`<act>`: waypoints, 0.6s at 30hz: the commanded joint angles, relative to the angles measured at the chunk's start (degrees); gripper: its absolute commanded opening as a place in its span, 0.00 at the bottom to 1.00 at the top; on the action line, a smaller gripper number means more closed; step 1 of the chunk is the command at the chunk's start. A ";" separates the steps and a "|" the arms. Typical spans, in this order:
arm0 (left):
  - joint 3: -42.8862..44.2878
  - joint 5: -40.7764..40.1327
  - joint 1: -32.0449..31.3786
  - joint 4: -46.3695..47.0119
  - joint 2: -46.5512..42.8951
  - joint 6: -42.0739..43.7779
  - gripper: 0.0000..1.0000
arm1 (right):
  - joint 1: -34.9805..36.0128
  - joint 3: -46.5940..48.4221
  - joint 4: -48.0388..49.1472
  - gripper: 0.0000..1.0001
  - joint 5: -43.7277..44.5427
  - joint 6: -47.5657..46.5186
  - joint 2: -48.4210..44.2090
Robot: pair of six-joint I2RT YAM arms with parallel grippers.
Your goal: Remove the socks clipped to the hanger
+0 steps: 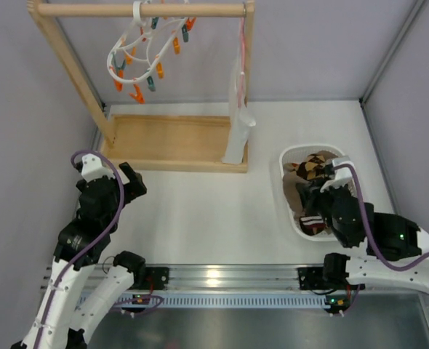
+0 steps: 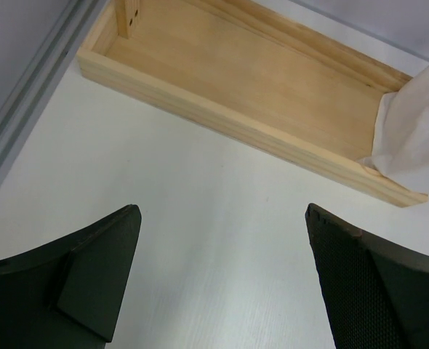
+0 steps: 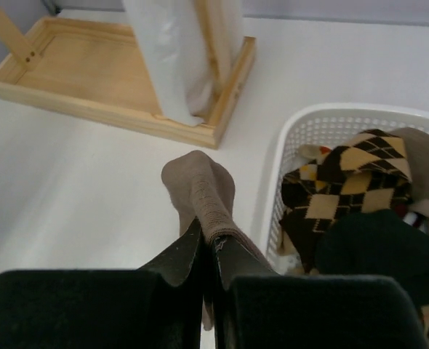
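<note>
Right gripper (image 3: 209, 247) pinches a plain brown ribbed sock (image 3: 200, 185) beside the white basket (image 3: 323, 123) holding diamond-checked socks (image 3: 345, 182). Left gripper (image 2: 222, 212) gapes wide, holding nothing.

Bare wood frame (image 1: 171, 138), latticed plastic basket (image 3: 331, 116), ribbed knit sock (image 3: 200, 189), seemingly matt table (image 1: 214, 218)

Socks (image 1: 313, 169) heaped in basket (image 1: 294, 150); hanger (image 1: 136, 30) hangs from rail (image 1: 91, 10).

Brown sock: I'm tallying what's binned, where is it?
Right wrist view: the brown sock is pinched in the shut right gripper, just left of the white basket, at the right of the table.
</note>
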 commanded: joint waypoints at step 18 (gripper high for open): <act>-3.50 1.23 -0.16 1.60 -7.84 -2.57 0.98 | -31.35 3.21 -8.24 0.00 -5.70 -4.13 11.11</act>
